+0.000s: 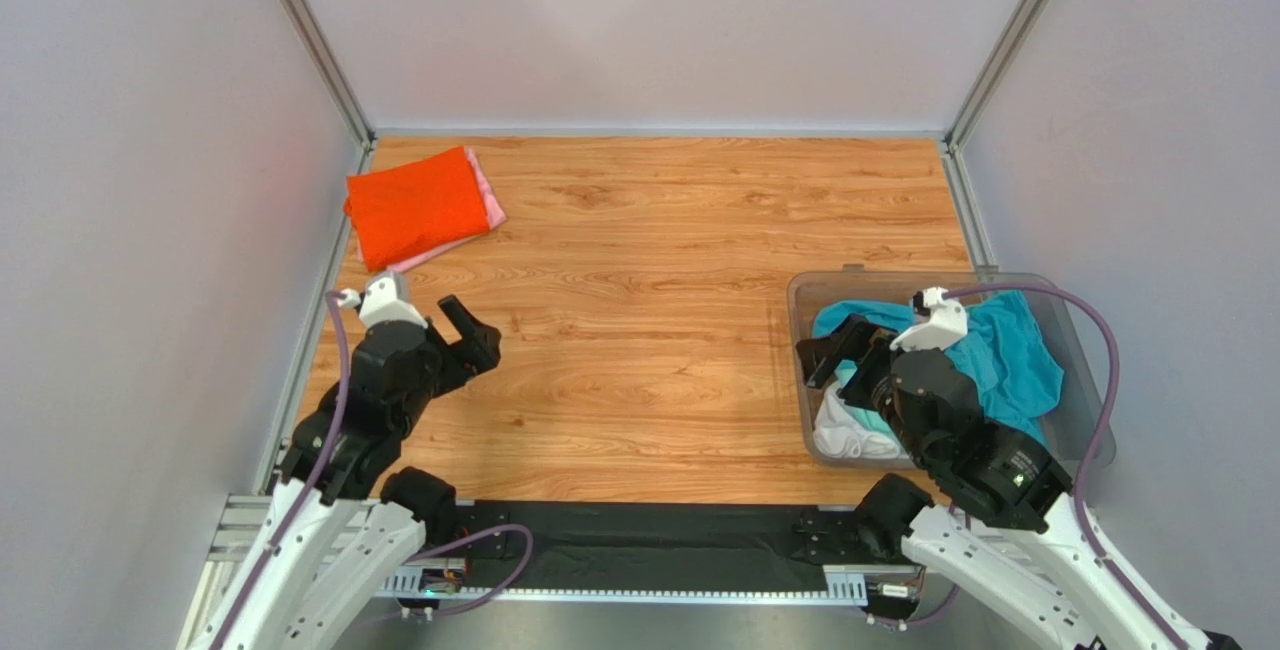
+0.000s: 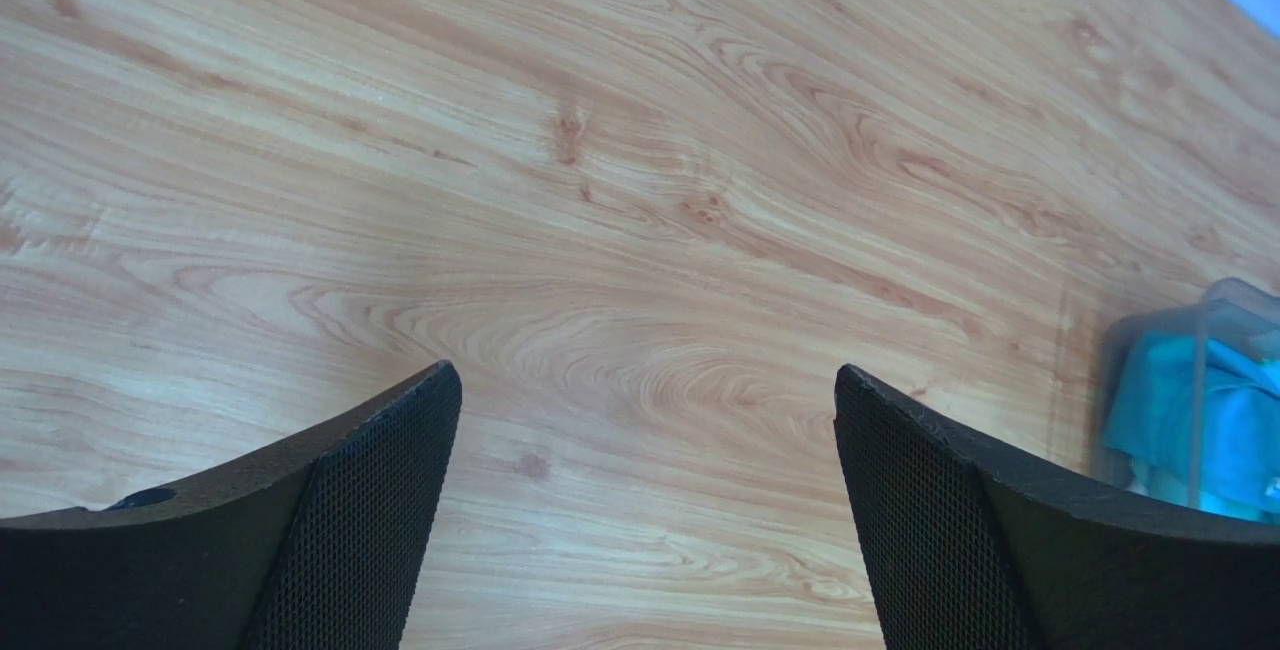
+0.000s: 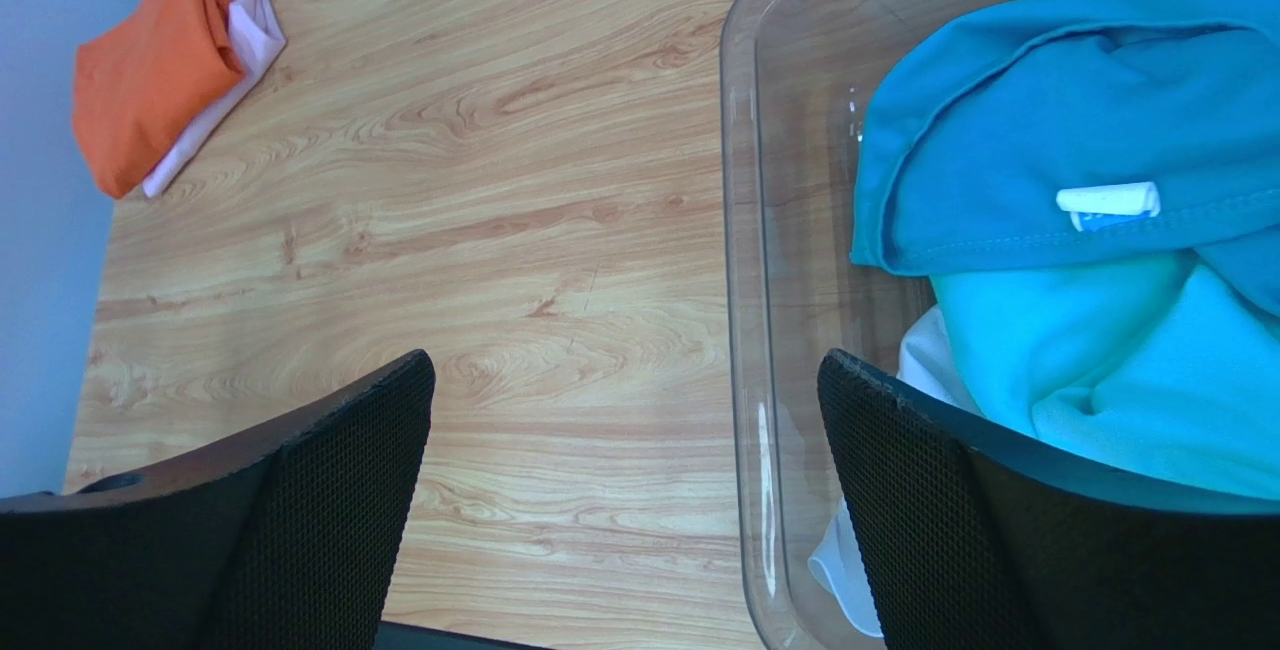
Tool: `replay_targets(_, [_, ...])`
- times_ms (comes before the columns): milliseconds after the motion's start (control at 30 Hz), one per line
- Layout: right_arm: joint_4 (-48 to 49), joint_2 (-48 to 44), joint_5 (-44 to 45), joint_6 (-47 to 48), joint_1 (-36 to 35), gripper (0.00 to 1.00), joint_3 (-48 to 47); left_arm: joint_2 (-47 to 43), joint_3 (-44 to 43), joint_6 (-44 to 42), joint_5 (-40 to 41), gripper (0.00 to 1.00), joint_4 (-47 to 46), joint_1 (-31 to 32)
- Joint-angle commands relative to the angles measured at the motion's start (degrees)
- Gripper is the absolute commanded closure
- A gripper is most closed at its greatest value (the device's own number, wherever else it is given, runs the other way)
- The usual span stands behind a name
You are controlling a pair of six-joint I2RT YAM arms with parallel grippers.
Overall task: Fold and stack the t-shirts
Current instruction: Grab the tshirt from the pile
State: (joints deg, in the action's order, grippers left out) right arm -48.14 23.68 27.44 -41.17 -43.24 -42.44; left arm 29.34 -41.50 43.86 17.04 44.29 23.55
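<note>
– What takes up most of the view?
– The wooden surface (image 1: 661,260). At its right edge stands a clear plastic bin (image 1: 793,365).

– And the shirts?
– Three are heaped loosely in the bin. The biggest is a teal shirt (image 1: 1022,358), with a lighter turquoise shirt (image 3: 1112,380) just beside and partly under it. A white shirt (image 1: 854,437) is bunched at the near end of the bin. In the far left corner of the surface, well apart from the bin, a folded orange-red shirt (image 1: 413,208) lies on top of a pink shirt (image 1: 486,197), of which only the edge shows.

– The arms?
– The left jaws are spread wide and grasp nothing; they hang over bare wood on the near left. The right jaws are also spread wide and grasp nothing. They are over the bin's left wall, one finger above the wood and the other above the cloth.

– Anything smaller?
– A small white label (image 3: 1107,199) on the teal shirt.
</note>
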Motion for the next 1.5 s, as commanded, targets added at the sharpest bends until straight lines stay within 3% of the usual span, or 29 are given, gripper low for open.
replay_targets(0, [-1.61,-1.36,5.60,-1.81,0.00,0.00,-2.92,-7.01,2.64,1.22,-0.70,0.00,-2.81,-0.17])
replay_targets(233, [-4.15,3.90,14.74,0.30,0.44,0.00,-6.07,-11.77,4.23,1.58,-0.60,0.00,-2.11,-0.17])
replay_targets(400, [-12.67,17.78,16.60,-1.46,7.00,0.00,-13.54,-8.26,4.06,1.23,-2.71,0.00,-1.67,-0.17])
replay_targets(467, [-12.59,21.65,13.01,-0.15,10.70,0.00,-14.25,-6.23,3.79,0.88,-3.76,0.00,-1.67,-0.17])
replay_targets(700, [-4.61,26.24,-4.21,7.67,36.69,0.00,-9.18,-1.05,3.00,0.36,-6.05,0.00,-1.31,-0.08])
replay_targets(867, [5.68,28.61,-13.72,10.76,45.85,0.00,-4.59,0.01,3.18,0.44,-6.14,0.00,-0.88,-0.08])
replay_targets(1133, [12.08,37.92,-16.72,13.13,51.85,0.00,-2.66,-1.22,3.53,0.70,-6.23,0.00,-0.87,-0.17])
replay_targets(1467, [18.34,40.30,-16.90,12.08,53.09,0.07,-0.63,-2.80,5.11,2.02,-5.00,0.00,-0.88,-0.17])
